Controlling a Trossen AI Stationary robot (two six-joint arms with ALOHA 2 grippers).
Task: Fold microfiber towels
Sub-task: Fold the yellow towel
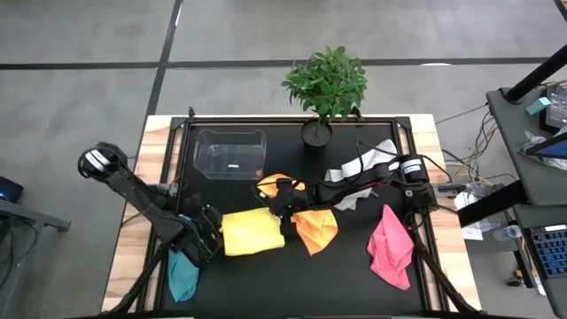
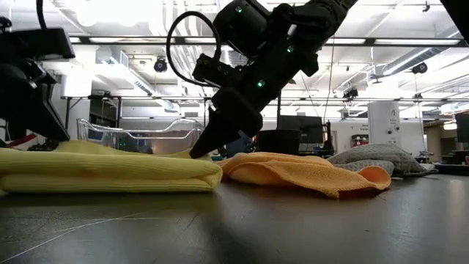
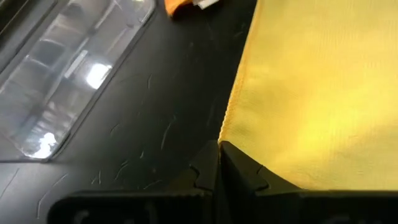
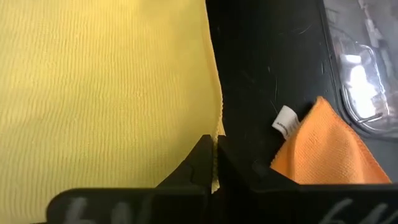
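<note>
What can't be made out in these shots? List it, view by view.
- High view: the left gripper meets the yellow towel under its own arm, so the pinch is hidden.
- High view: the orange towel is partly covered by the right gripper.
- Low view: the pink and teal towels do not show.
- Low view: the clear box is partly hidden behind the yellow towel.
- Wrist views: the yellow towel runs off the frame.

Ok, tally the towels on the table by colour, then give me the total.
Yellow towel: 1
Orange towel: 1
Pink towel: 1
Teal towel: 1
White-grey towel: 1
Total: 5 towels
</note>
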